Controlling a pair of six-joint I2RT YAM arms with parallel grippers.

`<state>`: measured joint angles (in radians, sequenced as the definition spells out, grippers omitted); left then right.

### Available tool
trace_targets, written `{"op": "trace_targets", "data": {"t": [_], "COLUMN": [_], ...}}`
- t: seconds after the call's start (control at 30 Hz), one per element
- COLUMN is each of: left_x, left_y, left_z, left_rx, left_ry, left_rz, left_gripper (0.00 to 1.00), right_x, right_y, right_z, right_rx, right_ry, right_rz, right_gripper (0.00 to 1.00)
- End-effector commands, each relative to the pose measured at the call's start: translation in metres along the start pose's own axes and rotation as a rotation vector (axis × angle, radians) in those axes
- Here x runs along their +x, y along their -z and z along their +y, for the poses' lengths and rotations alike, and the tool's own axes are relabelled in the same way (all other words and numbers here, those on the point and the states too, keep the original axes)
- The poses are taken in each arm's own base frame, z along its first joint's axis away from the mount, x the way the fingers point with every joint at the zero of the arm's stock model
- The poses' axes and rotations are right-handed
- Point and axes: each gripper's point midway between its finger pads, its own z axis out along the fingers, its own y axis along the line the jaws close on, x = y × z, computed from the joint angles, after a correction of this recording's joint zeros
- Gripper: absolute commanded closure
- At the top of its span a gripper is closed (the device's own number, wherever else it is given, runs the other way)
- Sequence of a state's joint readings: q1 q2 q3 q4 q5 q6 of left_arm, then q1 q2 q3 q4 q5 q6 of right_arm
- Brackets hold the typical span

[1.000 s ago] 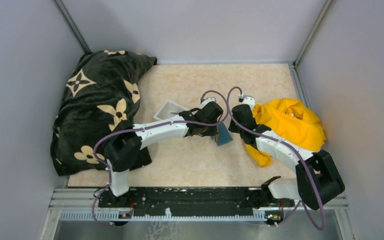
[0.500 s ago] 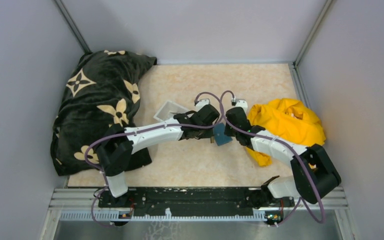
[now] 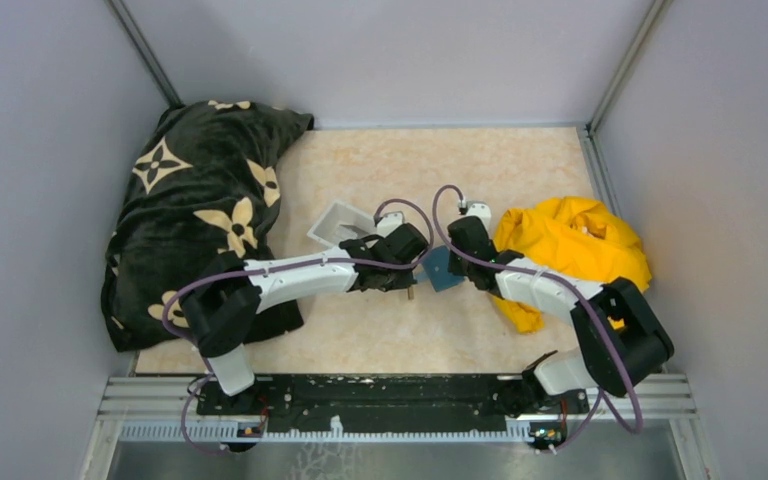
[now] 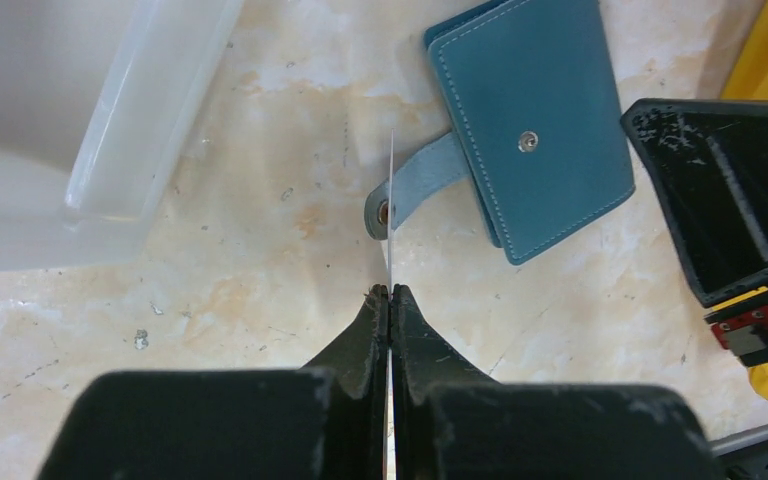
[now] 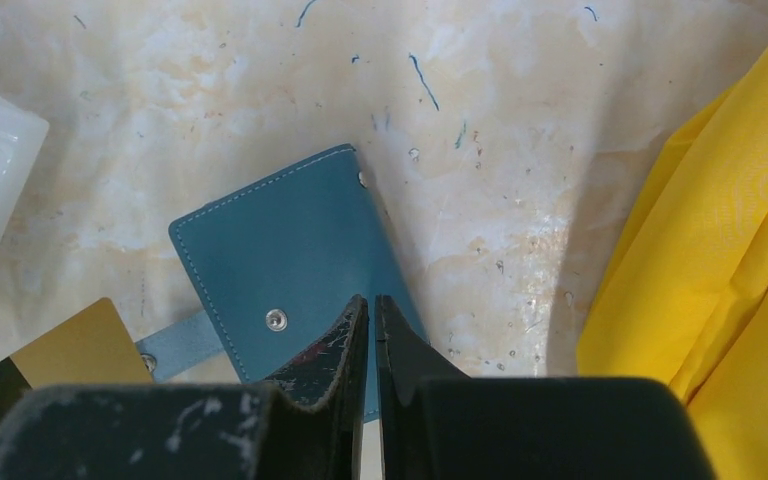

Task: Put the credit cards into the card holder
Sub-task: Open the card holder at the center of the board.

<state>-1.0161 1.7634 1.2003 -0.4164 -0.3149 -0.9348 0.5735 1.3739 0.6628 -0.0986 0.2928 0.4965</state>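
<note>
Marble-look table [image 3: 520, 170] with a big black flowery blanket [image 3: 200, 200] heaped at the left and a yellow cloth [image 3: 580, 250] bunched at the right. The clear plastic tray [image 3: 338, 222] sits mid-table, and near it, toward the cloth, lies the teal card holder [image 4: 535, 130]. It's flat, folded shut, with its snap strap [image 4: 415, 185] undone and sticking out sideways.

The left gripper [image 4: 390, 295] has its jaws clamped tight on a gold credit card [image 5: 80, 345], held on edge, just above the strap. That's the only card I can see. The right gripper [image 5: 370, 305] is over the holder's near corner, jaws almost together with nothing visible between them; can't tell if the tips touch the leather.

My guess on handling: the card is light, stiff and slick, so an edge pinch like this works but it could pivot if bumped. The holder looks soft and floppy, and it'll slide on that table. I'd lift the cover by its free edge or the strap, then pin it open before feeding the card in
</note>
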Motion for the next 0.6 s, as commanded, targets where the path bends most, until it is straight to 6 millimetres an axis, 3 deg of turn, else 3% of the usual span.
{"op": "trace_targets", "data": {"t": [0.0,0.27,0.57], "left_x": [-0.009,-0.008,-0.007], "left_y": [0.009,0.004,0.001], "left_z": [-0.007,-0.006,0.003], "left_rx": [0.046,0.058,0.072], "left_ry": [0.065,0.112,0.181], "left_rz": [-0.053,-0.072,-0.084], "left_gripper": [1.0,1.0,1.0], "right_x": [-0.031,-0.038,-0.032], "right_y": [0.001,-0.003,-0.02], "right_z": [0.007,-0.007,-0.019], "right_rx": [0.015,0.09,0.109], "right_ry": [0.008,0.032,0.024], "right_rz": [-0.075,-0.085,-0.039], "right_gripper": [0.92,0.92,0.92]}}
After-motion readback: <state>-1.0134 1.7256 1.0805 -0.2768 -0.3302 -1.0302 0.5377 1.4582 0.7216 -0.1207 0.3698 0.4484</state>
